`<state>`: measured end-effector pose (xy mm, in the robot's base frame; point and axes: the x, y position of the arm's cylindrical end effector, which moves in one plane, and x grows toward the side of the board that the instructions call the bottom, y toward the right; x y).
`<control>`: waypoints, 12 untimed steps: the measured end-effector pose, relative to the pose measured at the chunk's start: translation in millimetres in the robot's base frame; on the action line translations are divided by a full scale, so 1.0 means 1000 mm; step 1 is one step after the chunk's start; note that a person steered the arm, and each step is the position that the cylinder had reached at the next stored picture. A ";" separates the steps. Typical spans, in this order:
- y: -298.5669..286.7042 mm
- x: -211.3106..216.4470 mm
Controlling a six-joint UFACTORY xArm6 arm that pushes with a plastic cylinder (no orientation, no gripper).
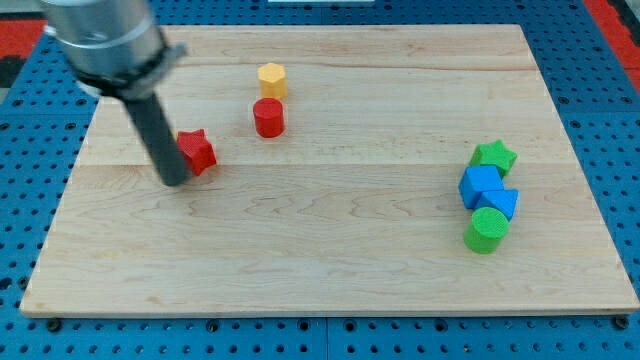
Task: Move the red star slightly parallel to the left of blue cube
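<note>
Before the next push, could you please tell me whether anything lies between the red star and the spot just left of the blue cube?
Nothing visible does. My tip sits against the red star on its left, and bare board runs right to the blue cube.

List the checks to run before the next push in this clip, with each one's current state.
1. My tip touching the red star on its left side: ok.
2. Red star placed left of the blue cube: not ok, it lies far toward the view's left.
3. Path rightward between star and cube free of blocks: ok.
4. Red cylinder and yellow block off that path: ok, both sit nearer the view's top.
5. Green star, second blue block and green cylinder crowd the cube: ok only if the push stops short.
</note>
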<state>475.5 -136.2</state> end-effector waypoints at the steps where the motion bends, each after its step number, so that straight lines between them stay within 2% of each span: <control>1: -0.039 0.006; 2: -0.094 -0.003; 3: -0.087 -0.067; 4: -0.017 -0.068; 5: 0.013 -0.060; 6: 0.016 -0.032; 10: 0.014 -0.026; 12: -0.049 -0.023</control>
<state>452.8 -185.1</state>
